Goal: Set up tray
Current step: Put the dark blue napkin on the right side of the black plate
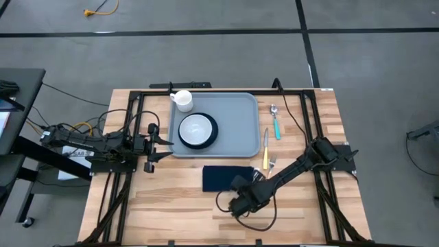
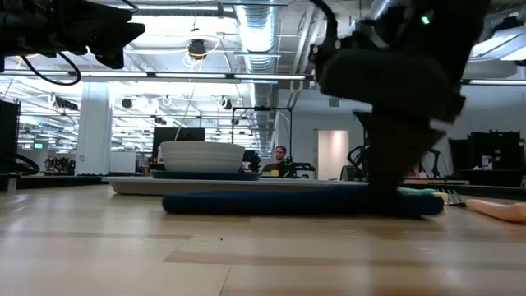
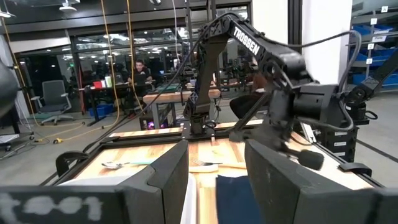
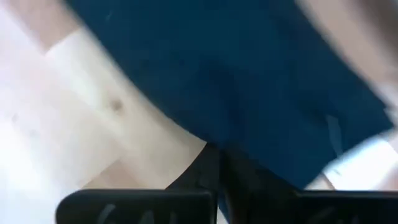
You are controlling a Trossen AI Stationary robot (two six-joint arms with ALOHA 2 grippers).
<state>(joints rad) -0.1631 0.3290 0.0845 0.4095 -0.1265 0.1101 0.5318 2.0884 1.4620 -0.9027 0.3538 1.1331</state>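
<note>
The light grey-blue tray (image 1: 233,113) lies at the table's far middle. It carries a dark-rimmed plate with a white bowl (image 1: 197,130) and a white cup (image 1: 182,100). A dark navy napkin (image 1: 218,177) lies flat on the wood just near of the tray. My right gripper (image 1: 241,184) stands steeply tipped down over the napkin's right near part, shut on it. My left gripper (image 1: 159,142) waits open beside the tray's left edge, with nothing between its fingers (image 3: 168,180). My right gripper has its shut fingertips (image 4: 208,163) on the napkin's edge (image 4: 202,138), near its right near corner, coming from above and slanting down. Whether one layer or several lies between them does not show. In the low view the napkin (image 2: 296,202) lies flat on the table.
A teal-handled spoon (image 1: 275,121), a knife (image 1: 266,141) and a fork (image 1: 270,163) lie on the wood right of the tray. Black frame rails (image 1: 312,130) run along both table sides. Bare wood lies near of the napkin.
</note>
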